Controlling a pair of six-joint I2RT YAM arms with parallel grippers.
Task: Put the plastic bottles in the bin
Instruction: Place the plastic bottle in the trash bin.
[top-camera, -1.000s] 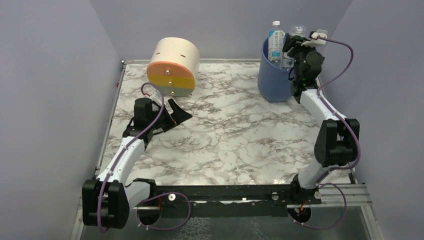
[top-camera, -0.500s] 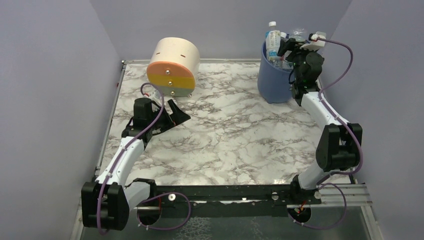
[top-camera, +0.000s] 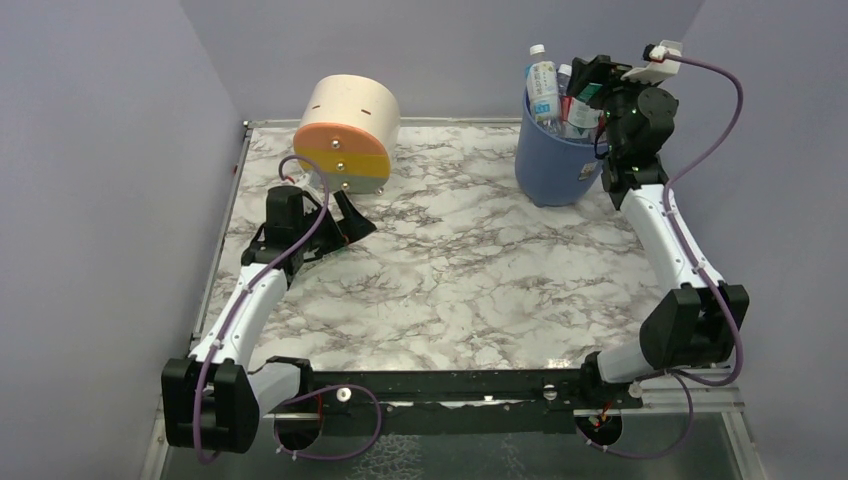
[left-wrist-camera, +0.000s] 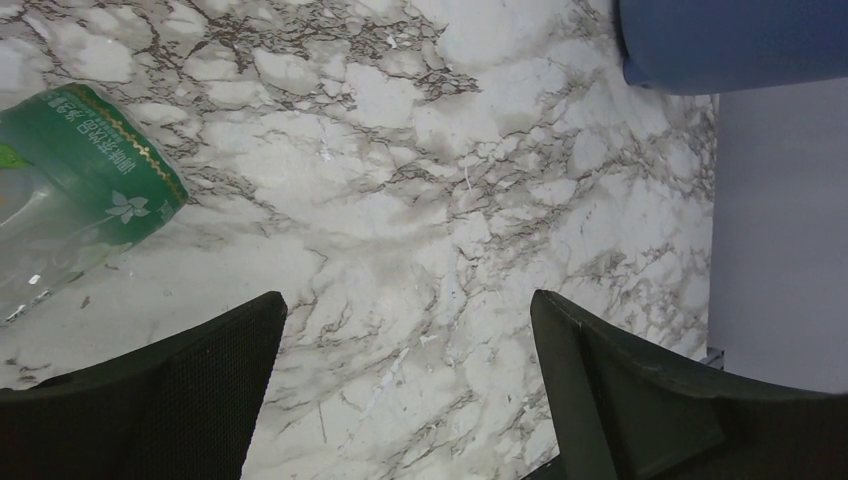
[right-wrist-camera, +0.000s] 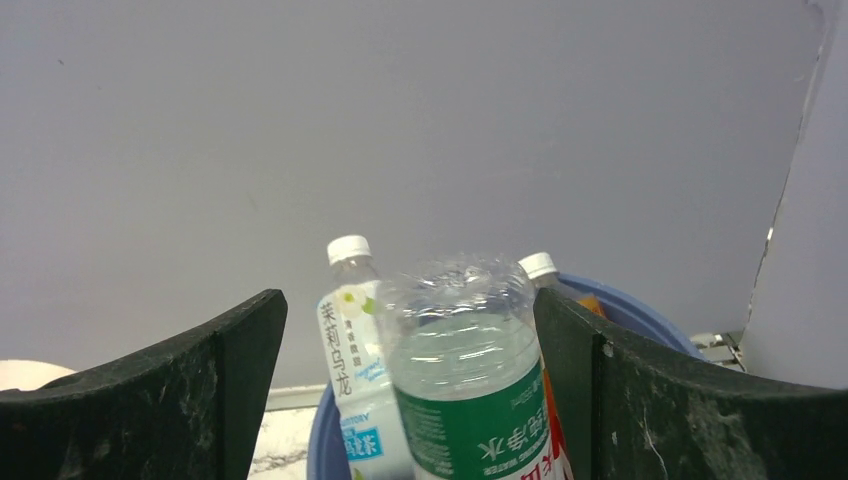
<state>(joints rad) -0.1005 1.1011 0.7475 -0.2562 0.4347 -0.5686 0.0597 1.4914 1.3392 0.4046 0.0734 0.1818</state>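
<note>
Over the tall round blue plastic bin (top-camera: 548, 165), the right gripper (top-camera: 590, 78) has been opened wide and lifted, one clear green-labelled bottle (right-wrist-camera: 465, 390) delivered; the left gripper (left-wrist-camera: 405, 310) is spread wide, empty.

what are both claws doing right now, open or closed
Left claw: open, holding nothing.
Right claw: open, holding nothing, at the bin.

茉莉乌龙 printed down the pale label of the white-capped bottle (right-wrist-camera: 350, 350), what looks like 净水 in white on the green-labelled bottle (right-wrist-camera: 470, 425), fine gold characters on the lying bottle (left-wrist-camera: 95, 170) too small to read
</note>
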